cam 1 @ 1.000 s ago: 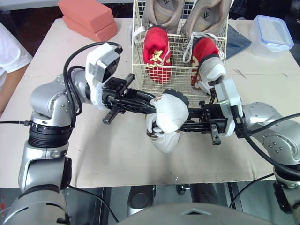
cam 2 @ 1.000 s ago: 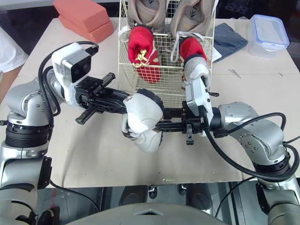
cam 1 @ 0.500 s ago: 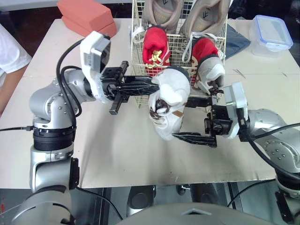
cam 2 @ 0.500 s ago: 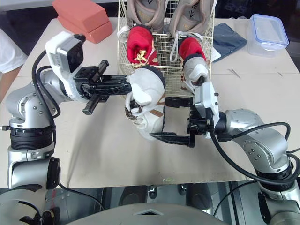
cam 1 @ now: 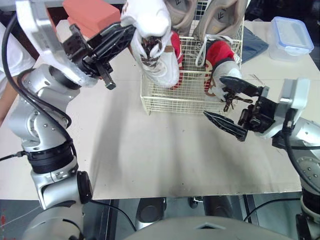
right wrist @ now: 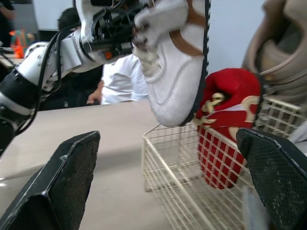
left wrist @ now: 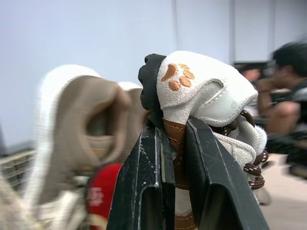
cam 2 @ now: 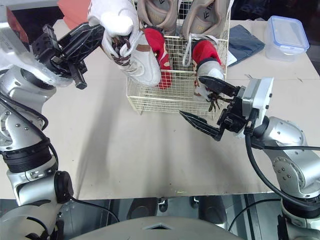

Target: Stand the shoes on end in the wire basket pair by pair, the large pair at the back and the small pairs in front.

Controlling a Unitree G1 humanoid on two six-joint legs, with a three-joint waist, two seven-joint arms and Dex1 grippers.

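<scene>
Left eye view: the left pincer [cam 1: 129,31], clamped on the heel collar of a white shoe [cam 1: 155,50], holds it at the upper centre of the frame, over the front-left corner of the wire basket [cam 1: 172,102]. The shoe's long axis runs steeply down the frame, heel up at the pincer and toe down, aimed slightly right at the open slot before the left red shoe [cam 1: 176,50]. What looks to be its white mate [cam 1: 225,75] stands at front right. The right pincer [cam 1: 216,97], spread wide and empty, hovers above the desk [cam 1: 150,150] by the basket's lower-right corner. The left arm alone has the shoe; a straight descent seems called for.
</scene>
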